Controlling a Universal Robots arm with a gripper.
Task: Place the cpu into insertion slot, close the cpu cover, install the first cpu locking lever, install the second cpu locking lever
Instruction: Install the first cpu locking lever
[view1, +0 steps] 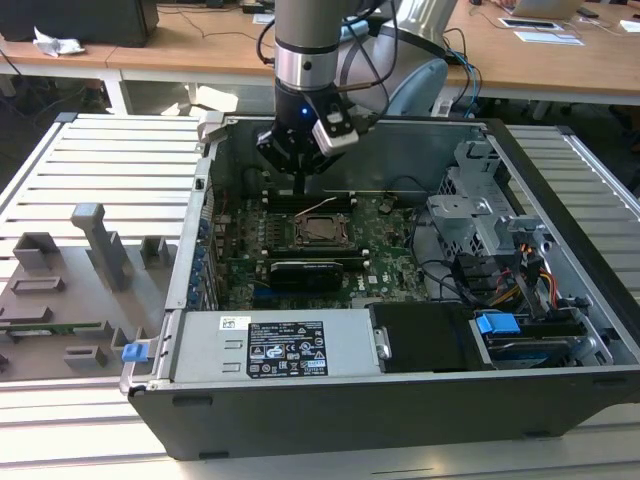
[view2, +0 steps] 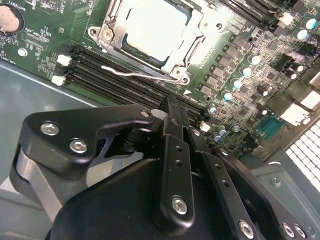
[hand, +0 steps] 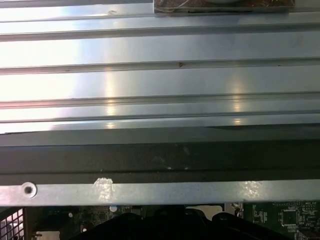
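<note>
The cpu (view2: 150, 27), with its pale silver top, lies in the insertion slot (view1: 322, 230) on the green board. The cpu cover (view2: 186, 50) lies flat around it as a metal frame. A thin wire locking lever (view2: 127, 74) runs along the socket's edge beside the memory slots (view2: 95, 62); in the exterior view it (view1: 325, 204) looks slightly raised. My gripper (view1: 302, 186) hangs inside the case just behind the socket, over the memory slots, fingers (view2: 173, 145) pressed together with nothing in them. Its tip (view2: 172, 107) is a short way from the lever.
A long black card (view1: 305, 272) lies in front of the socket. The power supply (view1: 275, 345) fills the case front, and a drive cage (view1: 470, 215) with cables is at the exterior view's right. The case wall (hand: 160, 155) is close behind. Grey fixtures (view1: 100, 245) stand outside at the left.
</note>
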